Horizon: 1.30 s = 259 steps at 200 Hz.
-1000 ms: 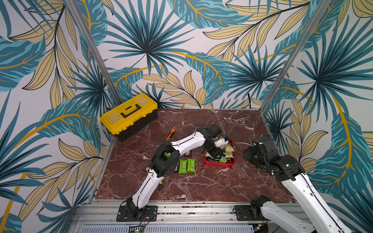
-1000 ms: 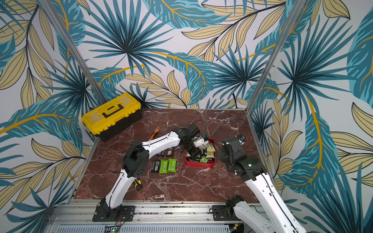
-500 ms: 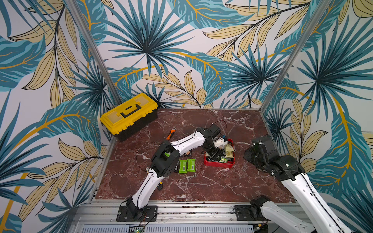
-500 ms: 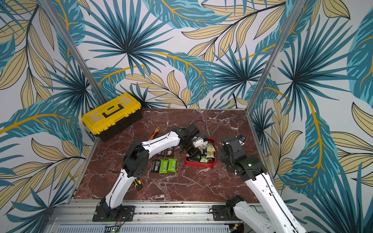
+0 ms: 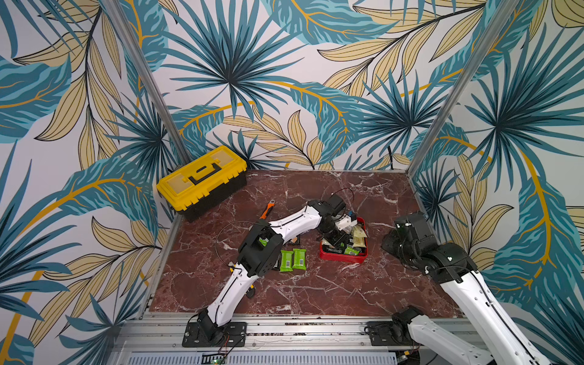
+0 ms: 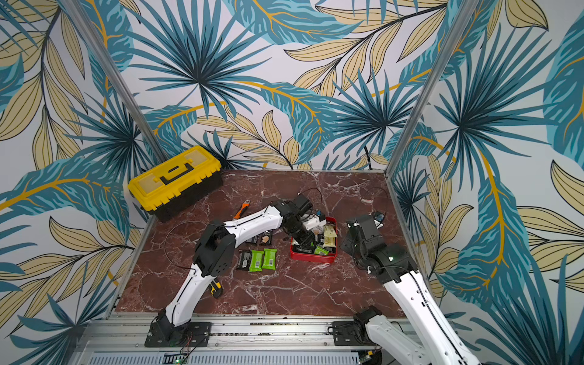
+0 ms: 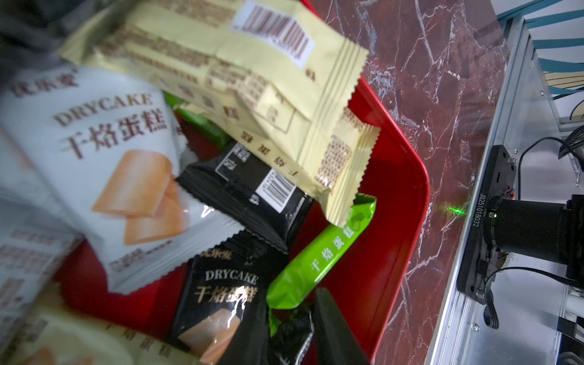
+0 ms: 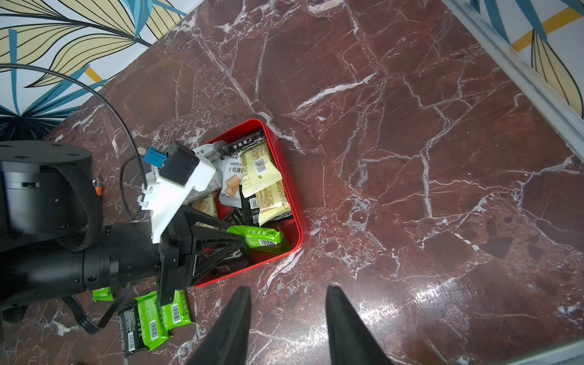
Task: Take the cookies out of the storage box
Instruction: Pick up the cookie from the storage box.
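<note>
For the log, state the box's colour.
The box is red, seen best in the right wrist view.

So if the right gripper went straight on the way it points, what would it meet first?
Probably bare red-brown marble tabletop, just off a corner of the shallow red storage box. The right gripper is open, nothing between its fingers. Depth is unclear; the box wall might come first.

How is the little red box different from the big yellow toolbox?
The red box is small, shallow and open, with snack packets piled inside. The yellow toolbox is much bigger, taller and shut, with a black handle on its lid. The red box sits mid-table, while the toolbox is in a far corner by the wall. Both rest on the marble table.
</note>
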{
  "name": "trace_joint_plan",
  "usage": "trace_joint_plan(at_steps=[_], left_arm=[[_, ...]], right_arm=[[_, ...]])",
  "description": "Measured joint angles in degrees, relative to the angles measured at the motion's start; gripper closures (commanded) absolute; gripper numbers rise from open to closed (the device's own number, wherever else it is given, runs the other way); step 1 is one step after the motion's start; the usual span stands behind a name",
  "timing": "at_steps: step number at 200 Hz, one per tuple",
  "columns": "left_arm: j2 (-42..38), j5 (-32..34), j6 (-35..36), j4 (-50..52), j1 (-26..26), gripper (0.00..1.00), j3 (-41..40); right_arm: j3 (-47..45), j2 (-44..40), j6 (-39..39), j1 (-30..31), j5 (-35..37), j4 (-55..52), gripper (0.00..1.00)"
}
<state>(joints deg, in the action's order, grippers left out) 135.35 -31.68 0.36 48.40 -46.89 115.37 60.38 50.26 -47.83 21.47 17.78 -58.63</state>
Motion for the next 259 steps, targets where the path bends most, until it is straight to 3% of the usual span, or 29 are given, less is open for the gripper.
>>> trace_joint_plan(at_steps=[113, 165, 209, 259], left_arm=[[0.0, -2.8, -1.2, -0.6, 1.3, 1.00, 0.0], [-1.0, -4.2, -3.5, -1.5, 2.7, 1.00, -0.4], [-11.1, -4.4, -10.1, -9.2, 4.9, 1.00, -9.4], [-26.1, -4.0, -22.5, -23.8, 8.5, 1.00, -27.2]], right_arm=[[0.0, 0.0, 0.0, 0.0, 0.0, 0.0, 0.56], [0.0, 0.2, 0.0, 0.0, 0.0, 0.0, 0.56], [0.6, 2.2, 0.2, 0.0, 0.0, 0.0, 0.56], [1.7, 4.5, 1.0, 0.0, -0.1, 0.5, 0.56]])
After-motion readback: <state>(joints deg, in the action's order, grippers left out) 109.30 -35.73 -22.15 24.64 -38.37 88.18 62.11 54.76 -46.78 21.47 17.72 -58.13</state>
